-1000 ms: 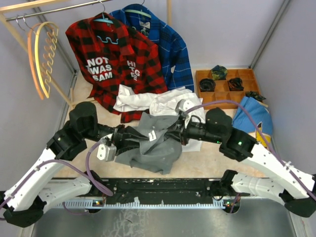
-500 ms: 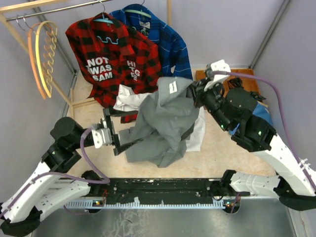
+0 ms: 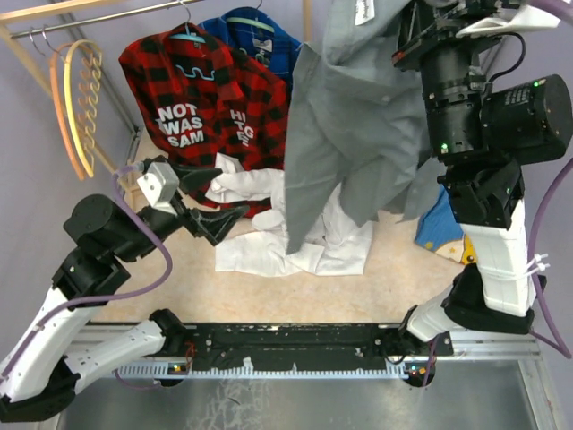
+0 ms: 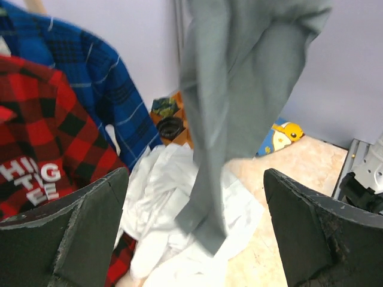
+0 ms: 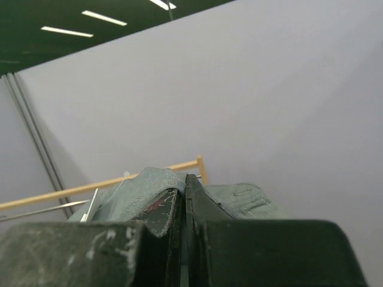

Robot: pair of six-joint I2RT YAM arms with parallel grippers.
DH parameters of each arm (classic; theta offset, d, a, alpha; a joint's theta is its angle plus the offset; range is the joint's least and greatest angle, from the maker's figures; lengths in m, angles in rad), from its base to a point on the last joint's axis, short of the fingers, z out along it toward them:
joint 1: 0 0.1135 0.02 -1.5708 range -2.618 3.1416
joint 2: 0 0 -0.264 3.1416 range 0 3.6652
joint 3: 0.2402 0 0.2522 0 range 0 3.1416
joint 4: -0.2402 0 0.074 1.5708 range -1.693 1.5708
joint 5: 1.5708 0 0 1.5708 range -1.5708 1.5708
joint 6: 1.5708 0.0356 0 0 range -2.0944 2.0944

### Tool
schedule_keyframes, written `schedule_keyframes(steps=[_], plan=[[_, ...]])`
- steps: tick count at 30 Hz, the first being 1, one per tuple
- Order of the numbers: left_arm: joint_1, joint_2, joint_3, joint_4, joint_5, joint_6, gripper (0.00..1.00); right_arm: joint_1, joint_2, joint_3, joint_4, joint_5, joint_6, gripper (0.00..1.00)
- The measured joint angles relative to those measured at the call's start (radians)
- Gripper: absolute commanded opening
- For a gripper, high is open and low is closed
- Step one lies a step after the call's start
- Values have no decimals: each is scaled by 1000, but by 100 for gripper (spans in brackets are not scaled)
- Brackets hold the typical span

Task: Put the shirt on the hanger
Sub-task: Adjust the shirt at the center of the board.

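The grey shirt (image 3: pixel 349 134) hangs in the air above the table from my right gripper (image 3: pixel 410 18), which is raised to the top edge of the overhead view. In the right wrist view that gripper (image 5: pixel 184 197) is shut on a fold of the shirt (image 5: pixel 149 185). My left gripper (image 3: pixel 213 199) is open and empty, to the left of the shirt and apart from it. Through the left wrist view the shirt (image 4: pixel 233 89) dangles ahead between the spread fingers (image 4: pixel 78 233). The pale yellow-tan hanger (image 3: pixel 73 125) hangs on the rail at the far left.
A darker orange hanger (image 3: pixel 55 98) hangs beside the pale one on the rail (image 3: pixel 107 16). A red-black plaid shirt (image 3: pixel 201 107) and a blue plaid shirt (image 3: pixel 269 54) hang at the back. A white shirt (image 3: pixel 295 242) lies on the table under the grey one. A blue cloth (image 3: pixel 439 224) lies at the right.
My right arm has lifted the grey shirt from the table up to the top of the view. My left gripper let go of it, opened wide and drew back to the left.
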Motion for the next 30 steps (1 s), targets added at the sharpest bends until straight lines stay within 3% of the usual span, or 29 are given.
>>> schedule_keyframes(steps=[9,22,25,30], plan=[[0,58,14,-127,-131,-82,100,1,55,15,95,4,-56,0],[0,66,58,-146,-182,-150,100,73,200,68,127,87,-164,0],[0,73,72,-149,-186,-161,100,73,175,-6,126,146,-170,0],[0,74,66,-152,-197,-187,100,73,66,-287,23,225,-45,0]])
